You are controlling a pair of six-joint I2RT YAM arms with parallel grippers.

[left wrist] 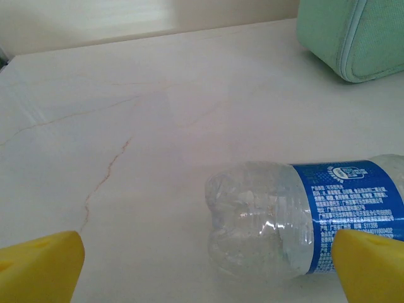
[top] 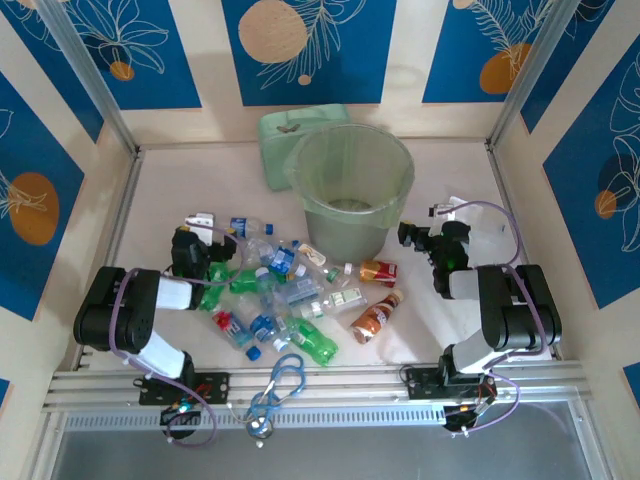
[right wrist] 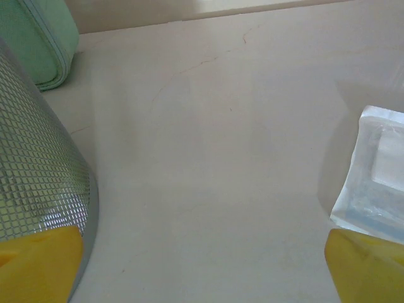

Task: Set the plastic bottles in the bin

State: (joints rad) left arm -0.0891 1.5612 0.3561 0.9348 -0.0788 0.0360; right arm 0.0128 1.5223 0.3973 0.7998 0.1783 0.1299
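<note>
Blue wall panels with white leaves and orange discs are framing a pale, veined table (top: 160,190). Low over its left half, the left gripper (top: 190,243) is hanging with its yellow-tipped fingers (left wrist: 38,265) spread wide and gripping nothing. A clear crumpled plastic bottle with a blue label (left wrist: 303,218) is lying on its side between the tips, nearer the right-hand one in the wrist view; I cannot tell whether it is touching.

The right gripper (top: 425,235) is hovering over the table's right half, its fingers likewise parted and empty. The large round translucent pale-green bin (right wrist: 31,164) is sitting just beside its left tip, and a clear plastic box (right wrist: 379,170) is beside the other.

The other plastic bottles (top: 285,290), green, clear and red- or orange-labelled, are lying jumbled between the arms, towards the near edge. The bin is standing upright behind them, near the far edge, with a flat mint-green square box (top: 285,135) just behind it. Blue scissors-like loops (top: 280,385) are resting at the near edge.
</note>
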